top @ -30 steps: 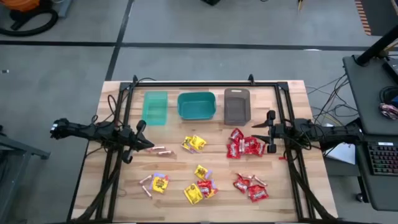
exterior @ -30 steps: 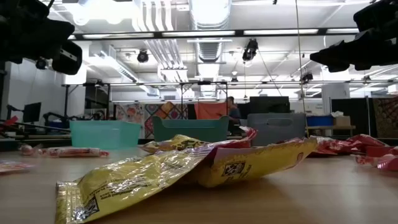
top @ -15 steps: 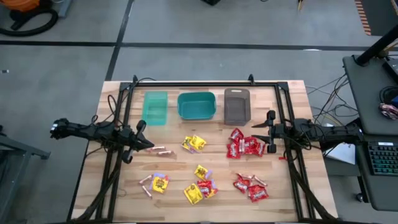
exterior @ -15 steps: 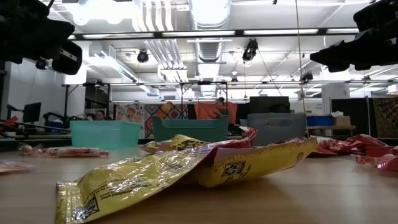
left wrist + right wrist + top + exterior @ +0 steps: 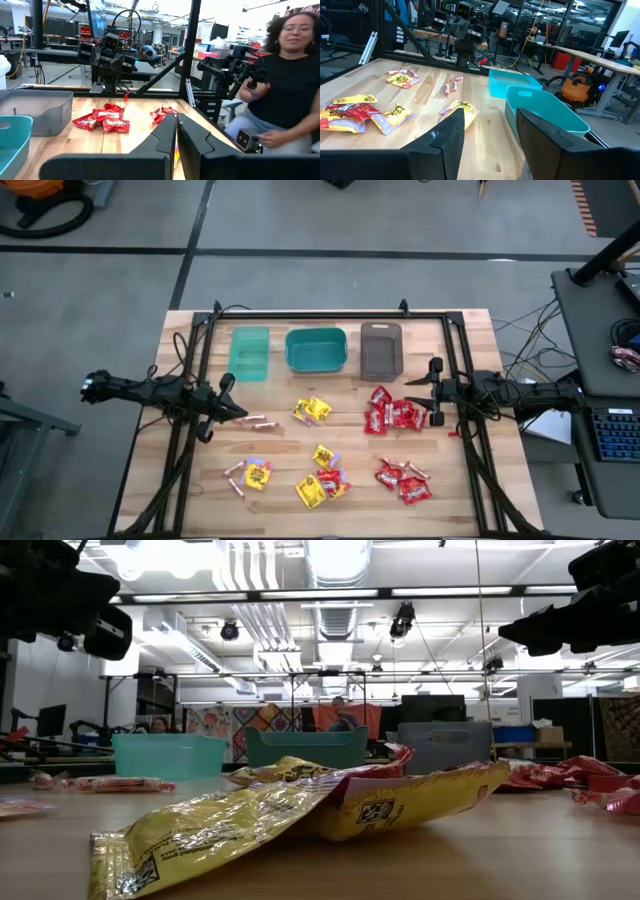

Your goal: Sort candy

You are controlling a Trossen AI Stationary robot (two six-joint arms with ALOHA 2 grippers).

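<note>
The candy lies scattered on the wooden table. Red packets [image 5: 392, 415] are heaped near my right gripper, and more red packets [image 5: 405, 480] lie toward the near edge. Yellow packets [image 5: 312, 411] [image 5: 318, 488] [image 5: 300, 815] and pinkish sticks [image 5: 262, 423] lie across the middle. My left gripper [image 5: 238, 412] [image 5: 176, 120] hovers shut at the table's left, its tip just left of two sticks. My right gripper [image 5: 432, 392] [image 5: 490, 117] hovers open at the table's right, beside the red heap. Neither touches any candy.
Three bins stand in a row by the far edge: a light teal bin [image 5: 250, 352], a teal bin [image 5: 316, 349] and a grey-brown bin [image 5: 381, 349]. A black frame [image 5: 310, 313] borders the table. A seated person [image 5: 290, 85] shows beyond the table's right side.
</note>
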